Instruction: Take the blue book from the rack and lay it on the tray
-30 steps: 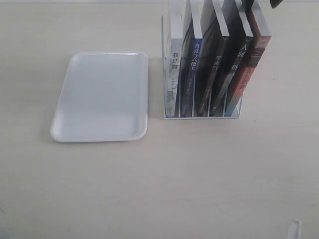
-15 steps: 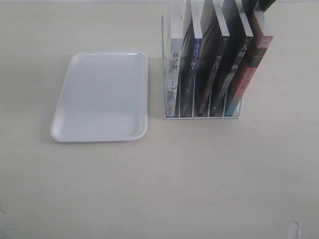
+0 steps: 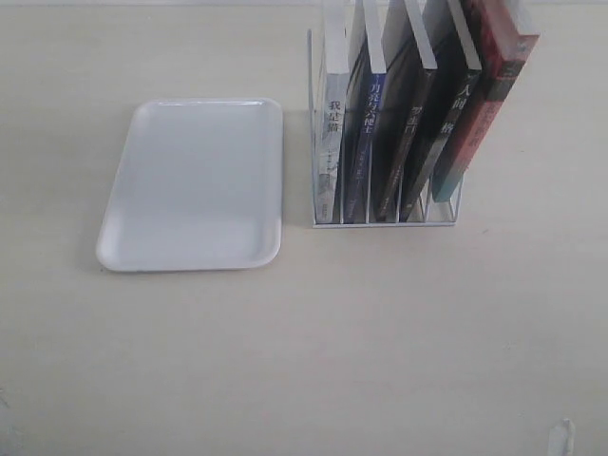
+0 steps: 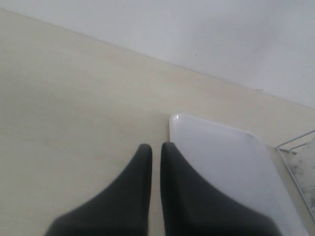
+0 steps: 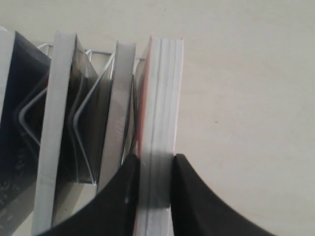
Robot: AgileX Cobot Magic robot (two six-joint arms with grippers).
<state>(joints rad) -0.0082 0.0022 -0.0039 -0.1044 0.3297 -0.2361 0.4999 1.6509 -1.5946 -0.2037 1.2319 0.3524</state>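
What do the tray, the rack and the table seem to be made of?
The tray looks like smooth white plastic: it has a soft sheen and rounded moulded corners. The rack seems to be thin metal wire, white, probably coated or painted. The table appears to be pale wood-look laminate, matte, with faint grain.

Left gripper (image 4: 156, 147) sits low in frame, jaws pretty much pinched together, empty. Right gripper (image 5: 155, 160) is clamped on the red book (image 5: 162, 98).
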